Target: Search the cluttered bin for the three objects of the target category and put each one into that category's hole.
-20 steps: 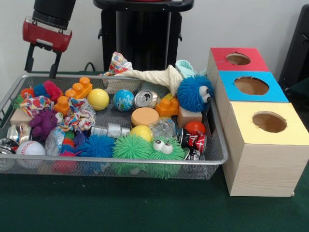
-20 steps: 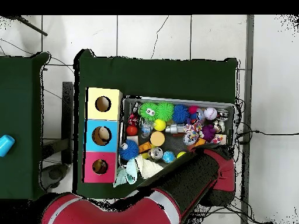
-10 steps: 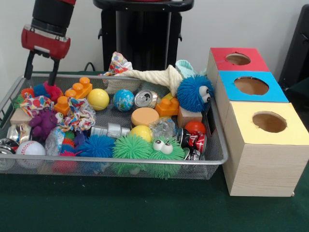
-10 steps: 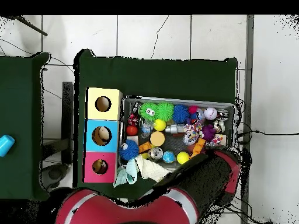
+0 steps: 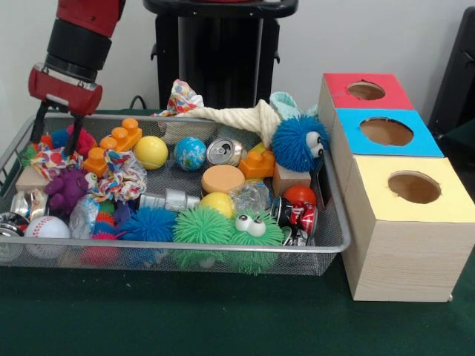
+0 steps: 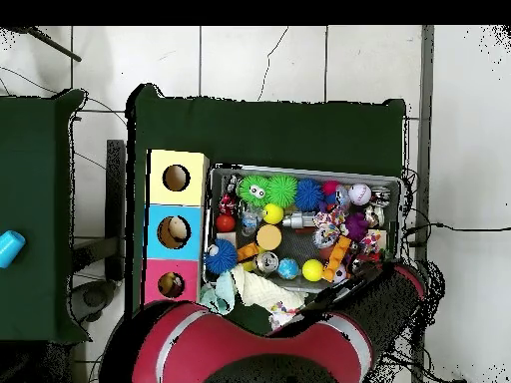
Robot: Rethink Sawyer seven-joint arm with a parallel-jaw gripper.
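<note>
Gripper, fingers spread and empty, hangs over the bin's end farthest from the boxes, pink spiky ball directly beneath.

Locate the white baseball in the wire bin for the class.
In the front view, the baseball lies at the bin's near left corner, against the front rim, just below the purple plush toy.

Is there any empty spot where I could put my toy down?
Yes: the bare green cloth in front of the wire mesh bin, beside the yellow-topped wooden box. Inside the bin, toys are packed edge to edge, leaving almost no room.
</note>
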